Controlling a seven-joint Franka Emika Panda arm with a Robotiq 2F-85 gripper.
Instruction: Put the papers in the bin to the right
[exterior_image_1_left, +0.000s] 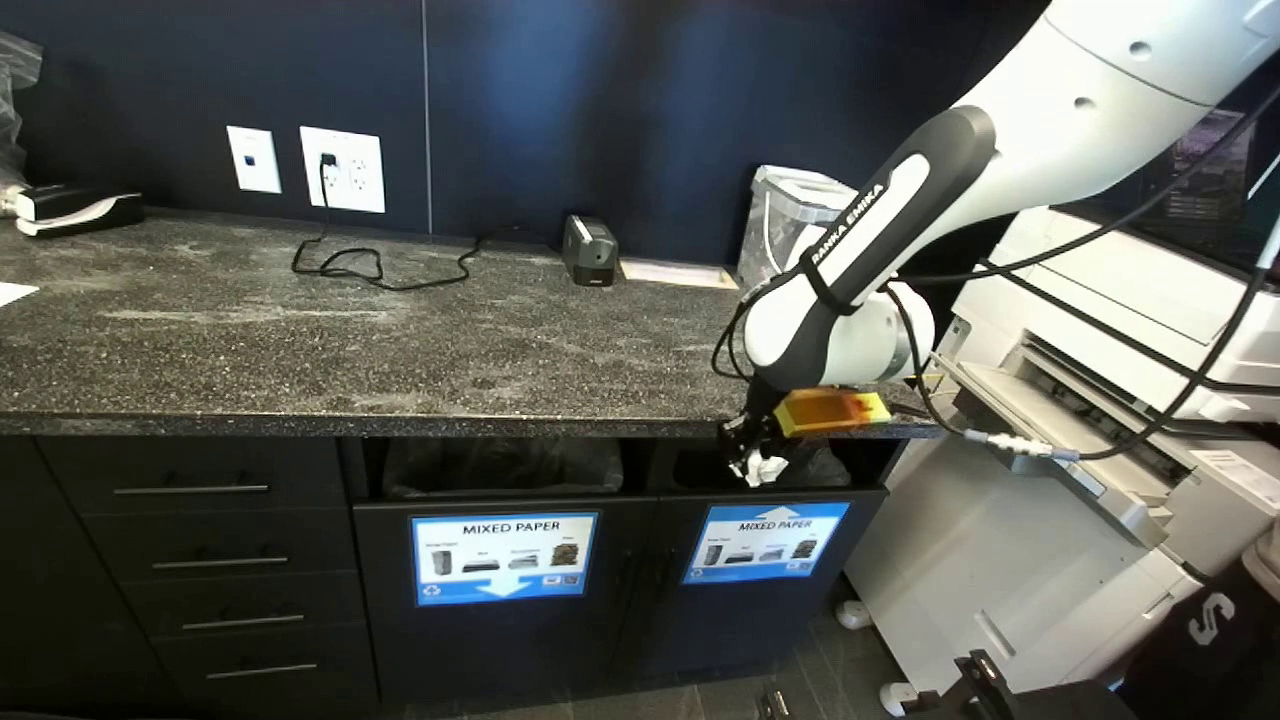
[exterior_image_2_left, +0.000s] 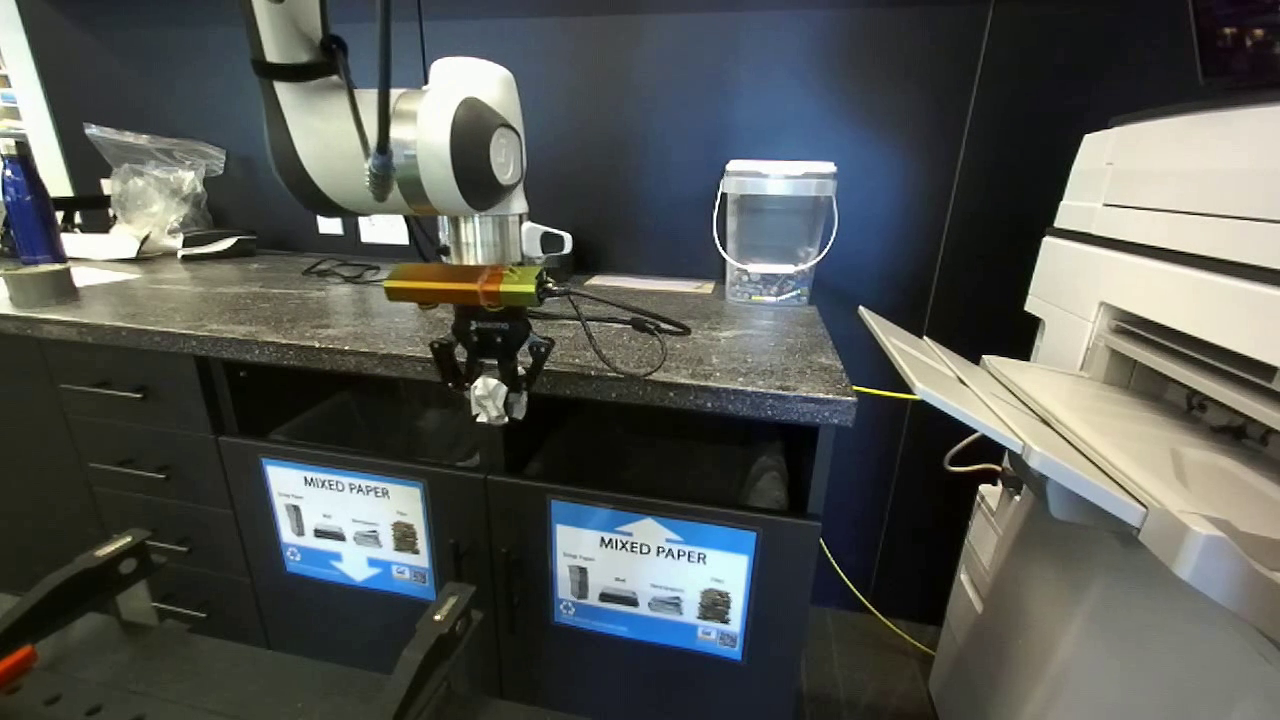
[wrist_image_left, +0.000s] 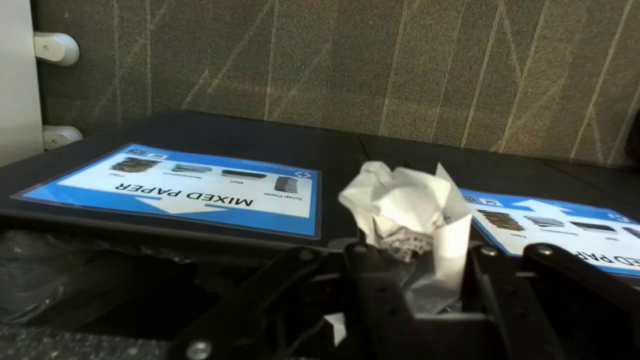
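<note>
A dark wall (exterior_image_1_left: 640, 110) backs the speckled desk (exterior_image_1_left: 400, 350) here, and a pale printer (exterior_image_1_left: 985, 540) stands off its right end. In an exterior view the arm (exterior_image_1_left: 1040, 130) reaches down past the desk's front edge, pincer (exterior_image_1_left: 753, 458) pointing at the floor with a white wad (exterior_image_1_left: 766, 470) at its tips. There the wad seems to meet the mouth of the right bin (exterior_image_1_left: 700, 474) — though depth is hard to trust.

In an exterior view the pincer (exterior_image_2_left: 492, 388) is clenched on the wad (exterior_image_2_left: 489, 402), which shows in line with the divider (exterior_image_2_left: 494, 450), the right bin (exterior_image_2_left: 650, 465) lying to its right and the left bin (exterior_image_2_left: 370, 415) on its other side. The coming move, I'd judge, is a shift right and inward, then letting go; dropped from here, the wad might well miss the opening.

In the wrist view the wad (wrist_image_left: 405, 200) juts beyond the fingers (wrist_image_left: 375, 300), ragged, without a clear long axis, covering part of the seam in the cabinet (wrist_image_left: 330, 145) front. Lettering stands upside down there, so the right bin lies toward that view's left — its label (wrist_image_left: 195, 187) shows whole.
</note>
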